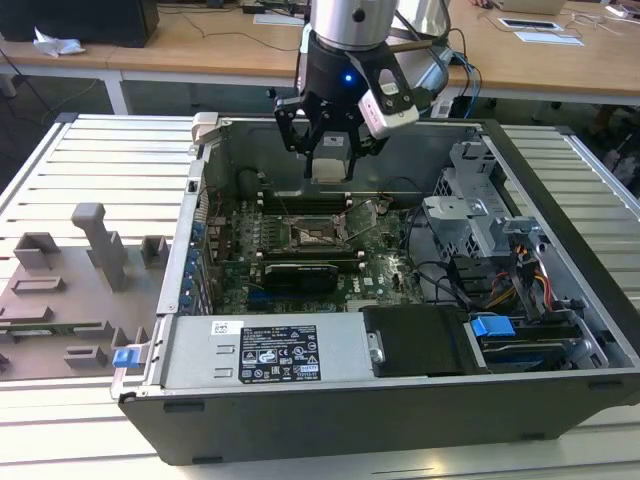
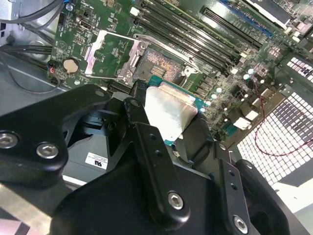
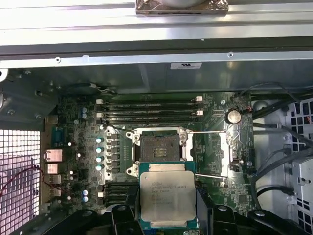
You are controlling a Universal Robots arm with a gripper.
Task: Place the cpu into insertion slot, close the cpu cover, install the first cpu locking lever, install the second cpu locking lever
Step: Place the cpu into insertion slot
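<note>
Two fingers (image 2: 139, 127) of the gripper (image 1: 330, 170) clamp the chip (image 3: 167, 198) by its edges (keeping it level) above the bare socket (image 3: 160, 149), whose cover (image 2: 95, 51) is swung clear.

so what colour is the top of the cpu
Silvery-grey with a green rim; the cpu shows best in the first wrist view.

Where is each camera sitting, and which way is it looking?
Exterior view: sits off the arm, outside the open computer case, looking down into it; the arm's end and gripper hang over the motherboard.
First wrist view: rides on the arm, looking straight onto the insertion slot; black fingers hold the cpu.
Second wrist view: rides on the arm, looking slantwise along the fingers at the board.
Shared: both wrist views show the held cpu near the empty insertion slot.
</note>
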